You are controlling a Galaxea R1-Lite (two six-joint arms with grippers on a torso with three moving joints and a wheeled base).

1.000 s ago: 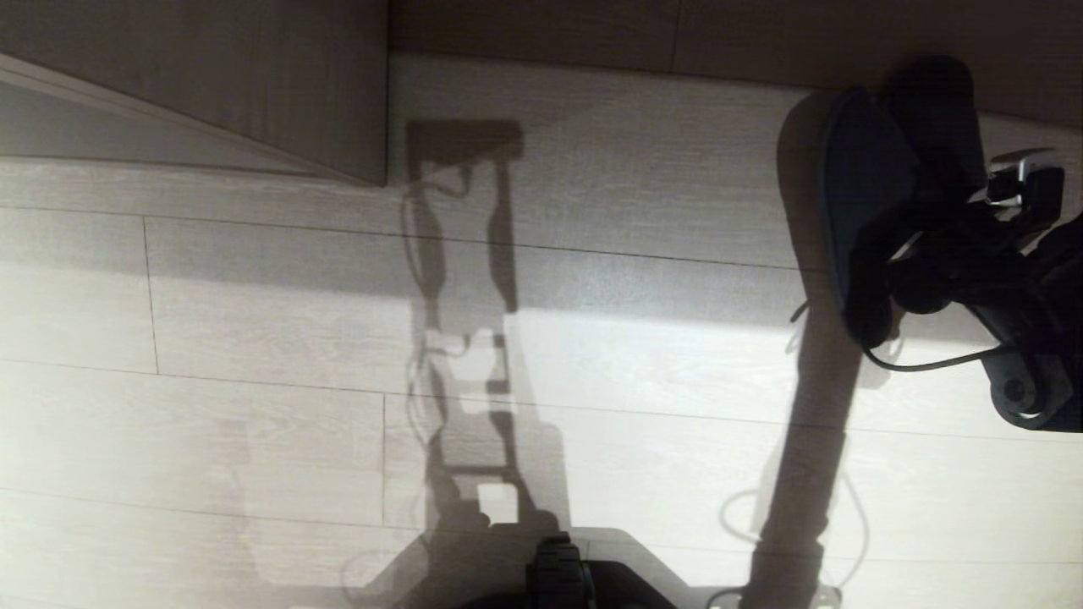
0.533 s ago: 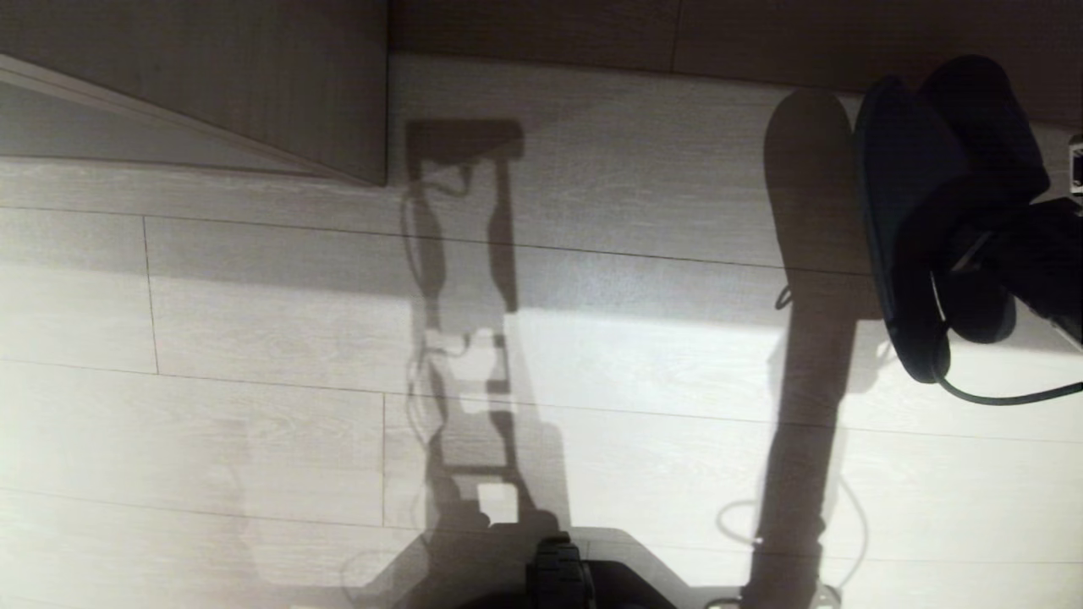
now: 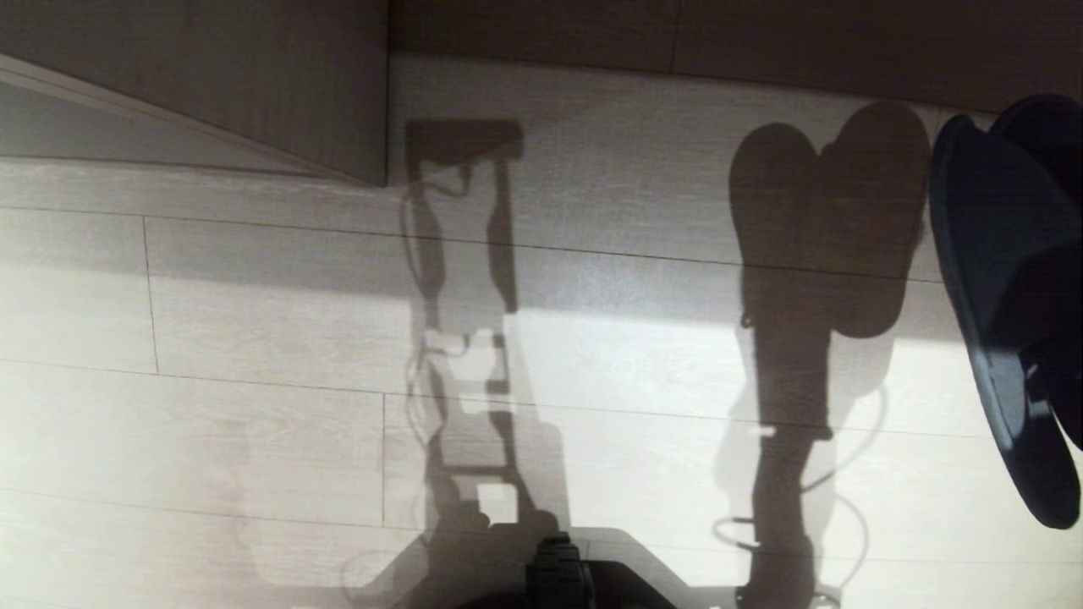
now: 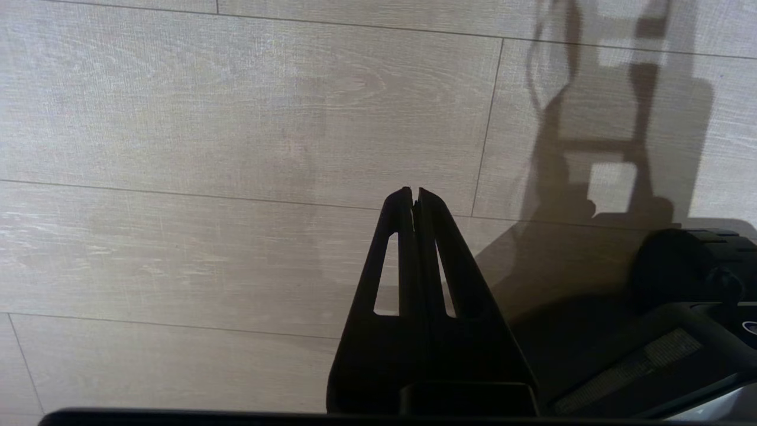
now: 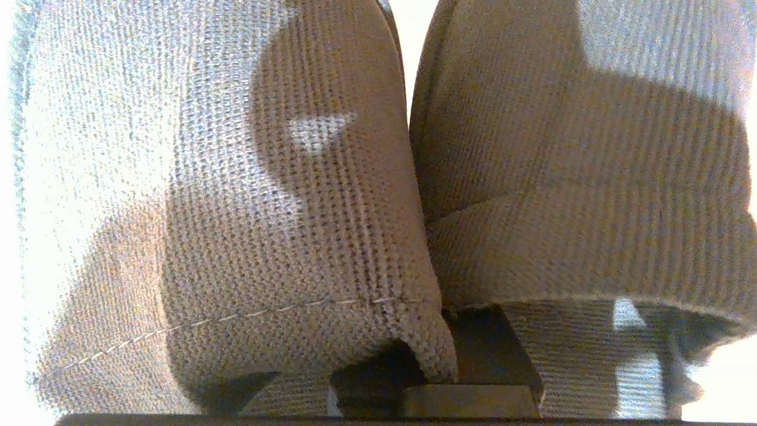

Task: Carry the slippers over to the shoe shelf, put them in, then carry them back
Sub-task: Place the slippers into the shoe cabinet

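Slippers (image 3: 1003, 304) hang clamped in the right tool (image 5: 443, 331) above the floor (image 3: 254, 423) — shelving and return apparently both remain; left tool (image 4: 414, 195) closed, empty.

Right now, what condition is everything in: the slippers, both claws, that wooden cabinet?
slippers: lifted off the floor, pressed together as a pair, near the picture's right edge.
right gripper: shut on the slippers' straps.
left gripper: shut, empty, pointing at the floor.
wooden cabinet: standing on the floor, only its corner in view.
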